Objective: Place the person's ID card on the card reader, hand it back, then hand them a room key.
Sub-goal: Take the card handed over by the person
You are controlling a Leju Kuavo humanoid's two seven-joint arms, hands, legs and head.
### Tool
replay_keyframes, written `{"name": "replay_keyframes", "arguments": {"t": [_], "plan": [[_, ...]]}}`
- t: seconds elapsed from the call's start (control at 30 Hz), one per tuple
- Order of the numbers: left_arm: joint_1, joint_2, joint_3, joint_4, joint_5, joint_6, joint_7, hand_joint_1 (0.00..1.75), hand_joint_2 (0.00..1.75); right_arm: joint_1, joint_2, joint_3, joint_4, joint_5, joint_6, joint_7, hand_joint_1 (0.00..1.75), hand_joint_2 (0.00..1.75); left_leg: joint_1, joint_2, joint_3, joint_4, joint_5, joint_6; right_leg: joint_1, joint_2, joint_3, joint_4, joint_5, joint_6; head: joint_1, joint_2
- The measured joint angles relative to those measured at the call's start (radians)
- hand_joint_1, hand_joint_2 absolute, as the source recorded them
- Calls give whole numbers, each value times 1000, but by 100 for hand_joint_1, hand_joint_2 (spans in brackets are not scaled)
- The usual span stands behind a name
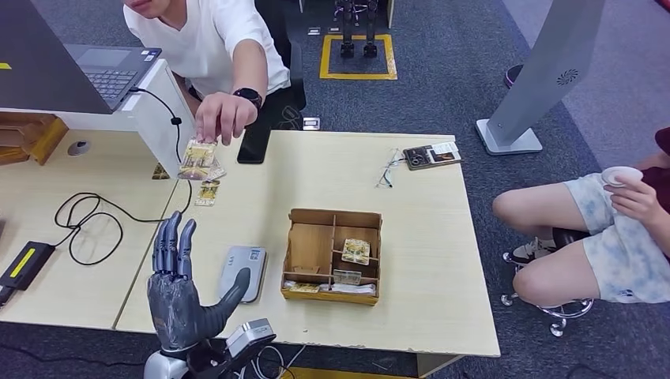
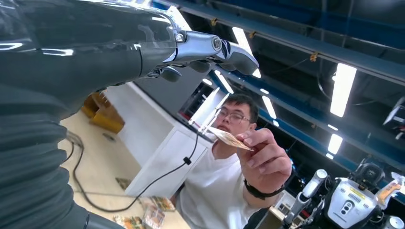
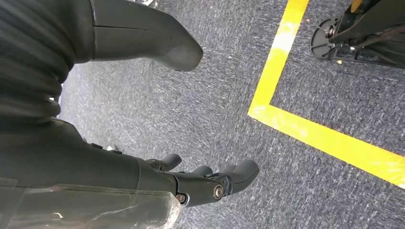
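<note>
A light wooden table (image 1: 411,260) fills the head view, and a person in a white T-shirt (image 1: 207,35) leans over its far edge. On the table near the middle sits an open wooden compartment box (image 1: 332,254) with a few cards in its sections. Just left of the box lies the grey card reader (image 1: 242,271), flat on the tabletop. The left hand (image 1: 183,284) is raised over the table's near edge, palm towards the person, fingers straight and spread, thumb pointing towards the reader, holding nothing. The person's hand (image 1: 225,117) reaches down over the far left of the table and pinches the ID card (image 1: 197,158), well apart from the robot's palm. The right hand (image 3: 210,181) hangs over grey carpet with a yellow floor line (image 3: 305,114), fingers loosely curled, grasping nothing.
</note>
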State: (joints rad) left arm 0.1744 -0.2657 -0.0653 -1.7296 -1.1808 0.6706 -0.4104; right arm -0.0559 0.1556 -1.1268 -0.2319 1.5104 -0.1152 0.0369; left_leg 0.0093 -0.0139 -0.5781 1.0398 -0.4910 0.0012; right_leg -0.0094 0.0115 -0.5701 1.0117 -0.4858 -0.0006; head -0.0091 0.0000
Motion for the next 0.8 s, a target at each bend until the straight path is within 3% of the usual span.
{"name": "replay_keyframes", "arguments": {"t": [0.3, 0.8], "plan": [[-67, 1, 38, 6, -136, 0, 74, 0, 175, -7, -4, 9, 1, 13, 6, -3, 0, 175, 0, 0, 0, 0, 0, 0, 0, 0, -1, 0, 0, 0, 0, 0], [-225, 7, 84, 99, -278, 0, 278, 0, 175, -12, -11, 28, 4, 28, 13, -3, 0, 175, 0, 0, -1, 0, 0, 0, 0, 0, 0, 0, 0, 0, 0, 0]]}}
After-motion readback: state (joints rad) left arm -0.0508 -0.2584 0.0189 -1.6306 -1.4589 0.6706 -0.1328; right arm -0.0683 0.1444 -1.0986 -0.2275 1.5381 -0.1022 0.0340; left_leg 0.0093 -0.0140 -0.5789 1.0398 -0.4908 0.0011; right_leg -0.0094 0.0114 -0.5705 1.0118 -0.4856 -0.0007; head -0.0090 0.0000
